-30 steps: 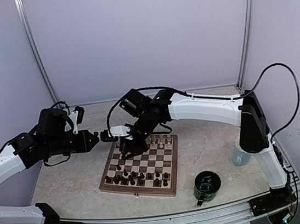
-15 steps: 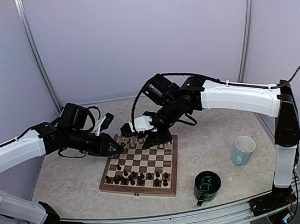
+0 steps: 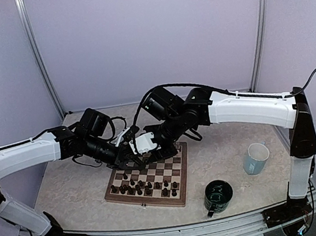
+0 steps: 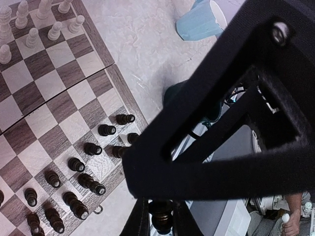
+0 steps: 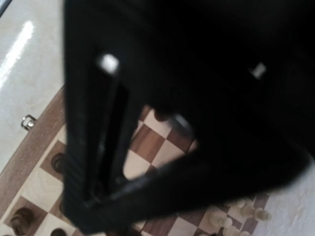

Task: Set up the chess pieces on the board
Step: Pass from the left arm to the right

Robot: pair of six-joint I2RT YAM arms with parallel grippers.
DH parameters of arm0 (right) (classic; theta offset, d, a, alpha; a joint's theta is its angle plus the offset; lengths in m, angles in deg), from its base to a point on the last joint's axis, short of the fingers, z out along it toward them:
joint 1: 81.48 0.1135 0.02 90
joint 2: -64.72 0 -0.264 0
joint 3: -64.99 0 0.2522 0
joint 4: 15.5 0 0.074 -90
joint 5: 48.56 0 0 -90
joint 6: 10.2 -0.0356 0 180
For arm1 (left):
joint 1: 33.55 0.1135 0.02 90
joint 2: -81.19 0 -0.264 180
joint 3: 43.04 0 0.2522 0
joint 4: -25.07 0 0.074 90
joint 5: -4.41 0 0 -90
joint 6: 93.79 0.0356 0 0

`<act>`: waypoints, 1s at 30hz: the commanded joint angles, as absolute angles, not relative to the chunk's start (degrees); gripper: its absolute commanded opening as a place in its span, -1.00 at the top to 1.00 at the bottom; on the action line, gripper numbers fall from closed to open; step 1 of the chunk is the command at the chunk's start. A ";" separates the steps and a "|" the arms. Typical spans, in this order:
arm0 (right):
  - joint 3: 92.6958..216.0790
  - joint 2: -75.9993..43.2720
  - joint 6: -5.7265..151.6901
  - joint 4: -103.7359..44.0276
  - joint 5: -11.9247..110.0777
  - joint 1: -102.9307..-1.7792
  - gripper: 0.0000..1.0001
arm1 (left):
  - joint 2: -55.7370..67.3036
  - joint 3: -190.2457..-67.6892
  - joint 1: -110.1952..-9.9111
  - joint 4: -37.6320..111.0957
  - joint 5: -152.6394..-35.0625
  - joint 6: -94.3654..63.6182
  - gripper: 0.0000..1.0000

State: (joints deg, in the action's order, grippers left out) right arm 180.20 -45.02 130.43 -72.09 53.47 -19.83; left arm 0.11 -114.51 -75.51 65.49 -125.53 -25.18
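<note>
The board (image 3: 145, 200) lies mid-table. Dark chess pieces (image 3: 140, 185) fill its near rows and white chess pieces (image 3: 171, 149) stand along its far edge. My left gripper (image 3: 128, 157) hovers over the board's far left part. In the left wrist view, the left gripper (image 4: 162, 225) is shut on a dark chess piece (image 4: 162, 215); below lie dark pieces (image 4: 91, 147) and white pieces (image 4: 29, 34). My right gripper (image 3: 151, 147) hangs close beside the left one over the far squares. The right wrist view is dark and blurred, showing checks and some chess pieces; its jaws cannot be made out.
A light blue mug (image 3: 255, 158) stands right of the board, also seen in the left wrist view (image 4: 199, 19). A dark green mug (image 3: 218, 196) sits near the board's front right corner. Both grippers meet above the board's far half.
My left arm has swung right from beside the board's far left corner to over the board's far left. The right gripper went right along the far edge, then back left beside it.
</note>
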 commanded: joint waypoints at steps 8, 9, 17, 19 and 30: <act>178.61 -45.69 134.82 -73.79 51.69 -18.50 0.17 | -0.02 -116.65 -75.22 64.01 -129.67 -23.79 0.87; 178.60 -45.82 134.82 -73.84 51.56 -18.40 0.20 | -0.10 -116.65 -75.17 63.93 -129.77 -23.75 0.87; 178.08 -46.17 134.18 -72.77 50.98 -18.18 0.77 | 0.40 -116.62 -74.32 63.62 -129.27 -24.01 0.88; 177.43 -45.33 132.85 -71.65 51.53 -18.39 0.84 | 1.05 -116.65 -73.81 63.74 -127.64 -24.01 0.71; 170.99 -38.84 115.09 -65.59 82.37 -29.97 0.90 | 16.74 -111.38 -74.66 53.62 -108.44 -23.66 0.17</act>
State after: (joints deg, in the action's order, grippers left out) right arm 174.87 -43.66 124.61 -69.81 66.10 -25.82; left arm 9.62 -113.90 -73.67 61.86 -119.46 -24.31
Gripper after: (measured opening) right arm 0.144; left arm 0.399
